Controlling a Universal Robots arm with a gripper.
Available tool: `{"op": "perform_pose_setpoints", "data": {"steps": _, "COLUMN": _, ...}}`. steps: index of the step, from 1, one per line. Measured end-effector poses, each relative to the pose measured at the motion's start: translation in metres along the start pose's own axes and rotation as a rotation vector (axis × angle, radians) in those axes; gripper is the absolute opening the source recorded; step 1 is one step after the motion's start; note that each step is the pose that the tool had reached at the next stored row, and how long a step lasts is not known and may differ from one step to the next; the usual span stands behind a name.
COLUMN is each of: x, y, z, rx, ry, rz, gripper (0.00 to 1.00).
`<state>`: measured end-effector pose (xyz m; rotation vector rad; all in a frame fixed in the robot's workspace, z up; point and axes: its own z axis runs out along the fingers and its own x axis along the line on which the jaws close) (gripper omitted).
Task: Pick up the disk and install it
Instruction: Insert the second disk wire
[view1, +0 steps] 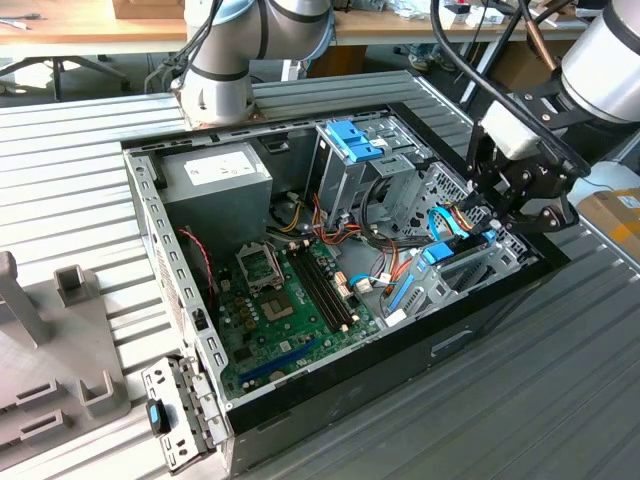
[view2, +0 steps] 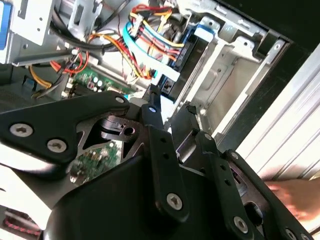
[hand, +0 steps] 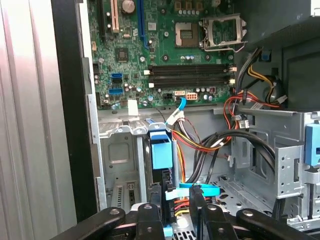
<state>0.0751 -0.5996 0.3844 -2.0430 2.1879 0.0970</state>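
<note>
The tool (view1: 508, 212) hangs with its fingers spread and holding nothing, just above the disk (hand: 161, 150), which stands on edge with its blue tab up in the metal bay at the corner of the open computer case (view1: 330, 385).

disk (hand: 161, 150) mostly sunk in its bay, end effector (hand: 172, 220) base cut off

Robotics lab | we see an opened computer case (view1: 300, 400) on a ribbed metal bench (view1: 560, 400) | wooden desks (view1: 60, 22) and a chair base (view1: 55, 70) behind the arm (view1: 225, 60)
</note>
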Motion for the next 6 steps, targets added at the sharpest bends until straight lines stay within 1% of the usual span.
{"op": "perform_pose_setpoints", "data": {"steps": 1, "x": -0.0001, "y": -0.0001, "z": 0.0, "rx": -0.0051, "ry": 0.0002, "rz": 0.001, "gripper": 0.36}}
{"op": "perform_pose_setpoints", "data": {"steps": 6, "x": 0.0, "y": -0.0002, "z": 0.0, "rx": -0.0054, "ry": 0.0002, "rz": 0.001, "gripper": 0.36}}
